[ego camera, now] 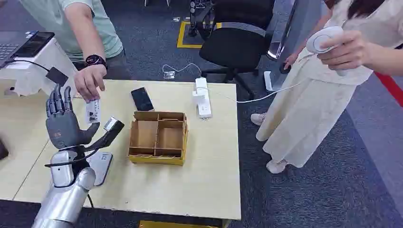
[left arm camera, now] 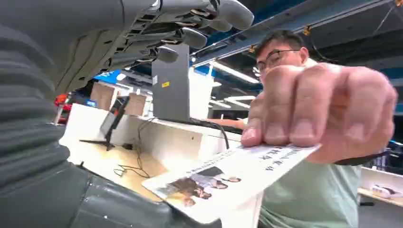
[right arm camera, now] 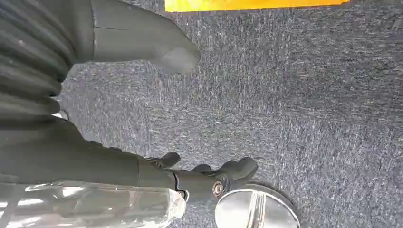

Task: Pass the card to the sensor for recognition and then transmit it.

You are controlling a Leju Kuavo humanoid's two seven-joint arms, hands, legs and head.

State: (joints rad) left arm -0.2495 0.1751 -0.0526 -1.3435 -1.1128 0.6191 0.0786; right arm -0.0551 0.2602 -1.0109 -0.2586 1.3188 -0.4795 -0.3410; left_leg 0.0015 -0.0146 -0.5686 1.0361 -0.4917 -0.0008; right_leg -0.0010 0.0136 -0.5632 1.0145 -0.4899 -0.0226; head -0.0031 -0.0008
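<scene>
Left hand (ego camera: 62,121) released, fingers spread upright, receiving card (ego camera: 93,110) offered by person's hand (ego camera: 89,80), left of wooden box (ego camera: 158,137); right hand (right arm camera: 142,42) hangs loose, ungrasping.

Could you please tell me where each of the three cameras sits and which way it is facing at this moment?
Head view: high on the body, looking forward and down at the table; the silver left arm and raised left hand show.
Left wrist view: behind the left hand, facing a person's hand offering the card.
Right wrist view: on the hanging arm, looking down at carpet; the right hand shows.
Head and left wrist views share the card and the person's hand.
</scene>
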